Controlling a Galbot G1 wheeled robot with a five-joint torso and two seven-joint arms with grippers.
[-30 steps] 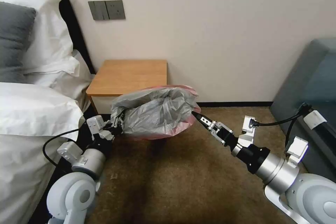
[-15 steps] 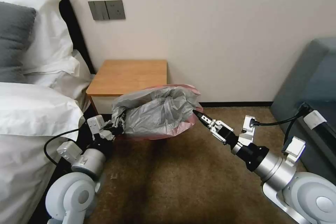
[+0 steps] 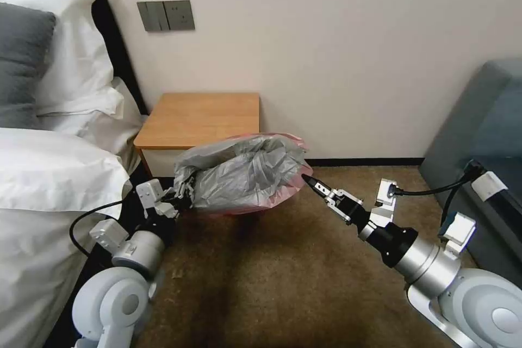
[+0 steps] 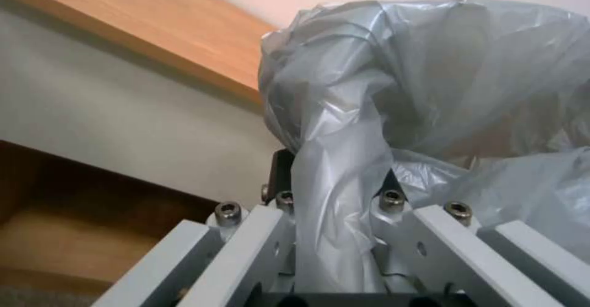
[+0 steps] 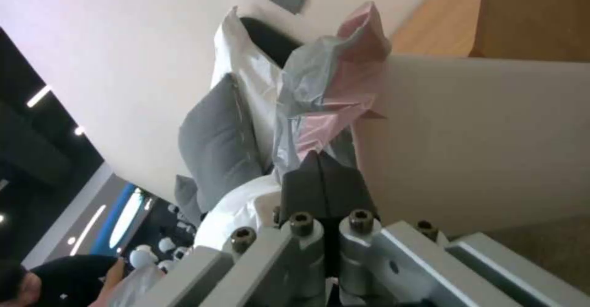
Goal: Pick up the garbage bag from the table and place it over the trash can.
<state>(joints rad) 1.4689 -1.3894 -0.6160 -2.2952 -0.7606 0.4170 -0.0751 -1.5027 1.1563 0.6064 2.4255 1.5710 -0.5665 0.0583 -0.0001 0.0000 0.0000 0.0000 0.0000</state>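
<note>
The garbage bag (image 3: 242,174) hangs stretched nine-to-three between the left gripper (image 3: 182,191), clamped on its nine-o'clock edge, and the right gripper (image 3: 311,181), pinched shut at its pinkish three-o'clock rim, just in front of the table (image 3: 201,119).

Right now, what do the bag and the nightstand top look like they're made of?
The garbage bag: thin translucent grey plastic film, pinkish edge, glossy crinkles. The table top: orange-brown wood or wood-look laminate, faint grain, matte; which one is unclear.

Beige wall (image 3: 353,38), brown carpet (image 3: 261,277), white-sheeted bed (image 3: 49,174), perhaps grey sofa (image 3: 484,136).
</note>
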